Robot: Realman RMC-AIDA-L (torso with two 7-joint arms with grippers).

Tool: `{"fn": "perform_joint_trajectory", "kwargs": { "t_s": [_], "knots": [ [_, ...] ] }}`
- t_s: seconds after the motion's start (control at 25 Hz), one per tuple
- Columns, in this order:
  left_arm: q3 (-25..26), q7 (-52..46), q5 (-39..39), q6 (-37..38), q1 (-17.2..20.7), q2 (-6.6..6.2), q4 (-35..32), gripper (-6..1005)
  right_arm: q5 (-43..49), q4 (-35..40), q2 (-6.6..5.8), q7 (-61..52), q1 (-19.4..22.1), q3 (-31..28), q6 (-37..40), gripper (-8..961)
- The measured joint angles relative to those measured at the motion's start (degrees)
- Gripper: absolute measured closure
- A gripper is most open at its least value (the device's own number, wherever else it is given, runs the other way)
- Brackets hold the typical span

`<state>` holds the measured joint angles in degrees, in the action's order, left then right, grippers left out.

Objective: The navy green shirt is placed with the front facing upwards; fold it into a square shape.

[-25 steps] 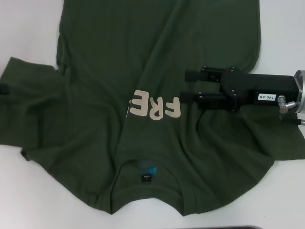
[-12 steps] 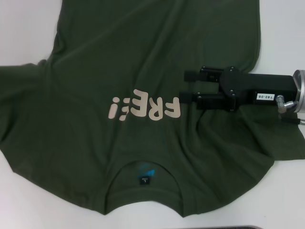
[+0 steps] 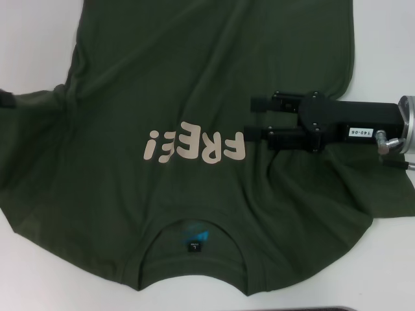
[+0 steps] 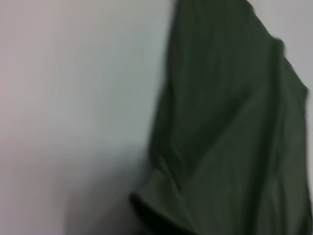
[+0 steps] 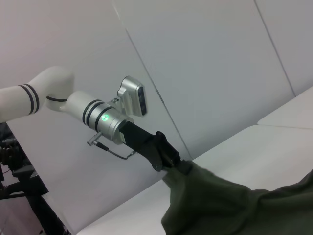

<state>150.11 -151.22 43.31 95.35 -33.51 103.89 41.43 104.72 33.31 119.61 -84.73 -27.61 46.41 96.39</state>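
Note:
The navy green shirt (image 3: 194, 84) lies front up on the white table, collar (image 3: 194, 228) toward me, with its cream "FREE" lettering (image 3: 194, 147) and dark neck label (image 3: 196, 245) showing. My right gripper (image 3: 256, 118) is open, fingers pointing left, over the shirt just right of the lettering. My left gripper (image 3: 5, 99) barely shows at the far left edge. In the right wrist view it (image 5: 173, 164) is shut on the shirt's sleeve (image 5: 205, 191), holding it raised. The left wrist view shows shirt cloth (image 4: 230, 137) and a wide white background.
The white table (image 3: 39, 39) shows bare at the back left, back right (image 3: 389, 45) and front corners. A dark edge (image 3: 324, 309) runs along the near border. A white panelled wall (image 5: 220, 58) stands behind the left arm (image 5: 58, 98).
The shirt's chest, earlier folded and hiding part of the lettering, has been pulled out to the left; the whole lettering now shows. The right arm has not moved.

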Motion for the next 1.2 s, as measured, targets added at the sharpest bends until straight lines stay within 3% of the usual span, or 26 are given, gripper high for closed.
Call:
{"fn": "perform_joint_trajectory", "kwargs": {
  "t_s": [0.4,0.68,1.0,1.2],
  "knots": [
    [0.3,-1.0,1.0,1.7,-3.2,5.40,0.3,973,0.0,-0.3,0.00,0.0,0.3,0.1,-0.5,130],
    [-0.4,-1.1,1.4,-2.2,-4.5,9.27,0.3,954,0.0,-0.7,-0.09,0.0,0.4,0.1,-0.6,130],
    [-1.5,-0.9,1.3,-4.7,-6.2,10.90,-0.4,932,0.0,-0.7,-0.09,0.0,0.3,0.1,-0.6,129],
    [-6.7,0.8,1.0,-8.9,-6.5,11.44,-1.9,918,0.0,-0.7,-0.09,0.0,0.3,0.1,-0.6,129]
  ]
}}
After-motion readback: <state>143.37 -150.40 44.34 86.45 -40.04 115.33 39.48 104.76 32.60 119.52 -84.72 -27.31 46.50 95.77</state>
